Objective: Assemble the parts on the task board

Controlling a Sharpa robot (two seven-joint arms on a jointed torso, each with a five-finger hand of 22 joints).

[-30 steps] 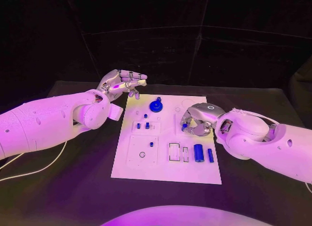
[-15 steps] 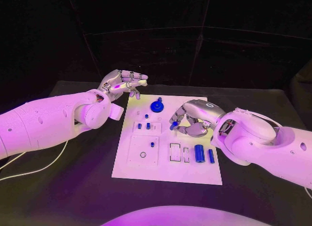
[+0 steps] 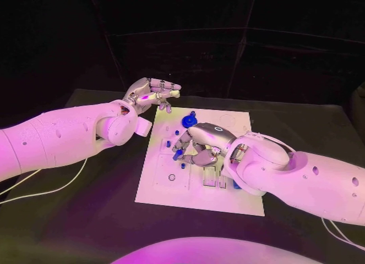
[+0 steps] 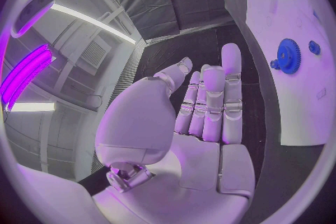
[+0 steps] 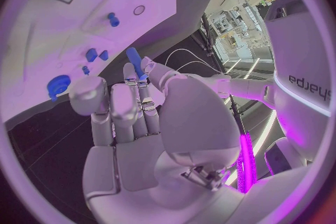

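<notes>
Nearest, the right hand [image 3: 200,146] hovers over the middle of the task board [image 3: 196,198], pinching a slim blue peg [image 5: 135,63] between thumb and fingertips. Further back, a blue gear [image 3: 189,122] stands near the board's far edge. Beyond its far left corner, the left hand [image 3: 151,94] hangs empty, fingers loosely apart.

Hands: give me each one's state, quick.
Left hand: open, holding nothing, fingers apart beyond the board's far corner.
Right hand: holding a blue peg in its fingers, over the board.
</notes>
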